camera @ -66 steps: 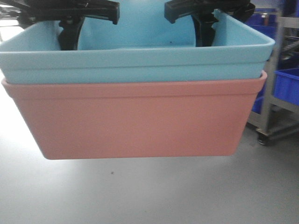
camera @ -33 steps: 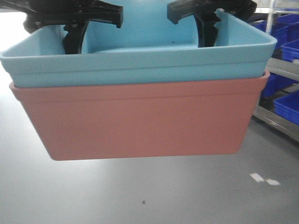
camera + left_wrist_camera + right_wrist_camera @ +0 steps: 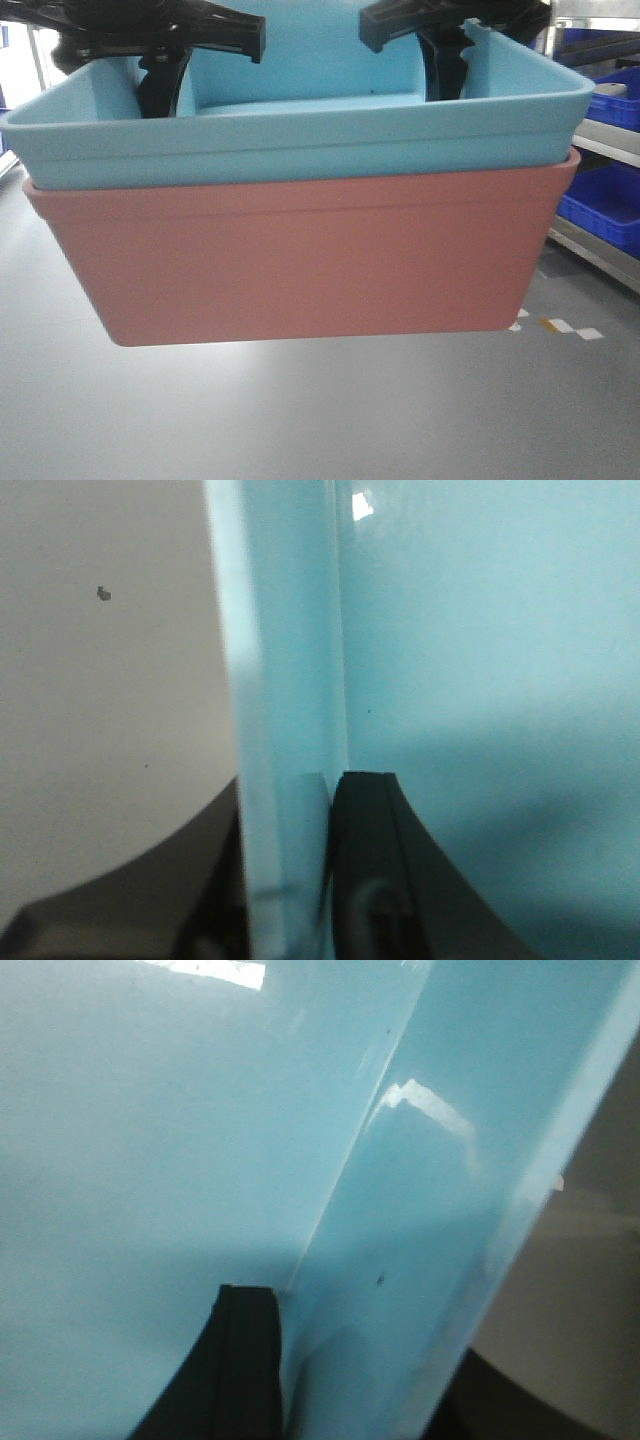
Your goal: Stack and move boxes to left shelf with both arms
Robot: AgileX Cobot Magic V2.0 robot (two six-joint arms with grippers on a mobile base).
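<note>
- The left end effector reaches down over the left wall of the blue tub. In its wrist view the left end effector pinches that wall, one finger inside and one outside.
- The blue tub sits nested in the pink tub, rim resting on rim. The pair hangs level in the air, well above the grey floor.
- We cannot tell whether the outer fingers also catch the pink tub's rim.
- The right end effector comes down over the right wall. In its own view the right end effector is pressed onto the blue wall, a black finger inside and a dark shape outside.
- At the far right stand dark blue crates on a metal rack. Part of another rack is in view at the far left edge.
- We judge stacking done and the carry under way.
- Next we need both arms to travel together at even height and spacing, so neither wall slips or flexes. Then we must find the roller shelf and lower the pair flat before releasing.
</note>
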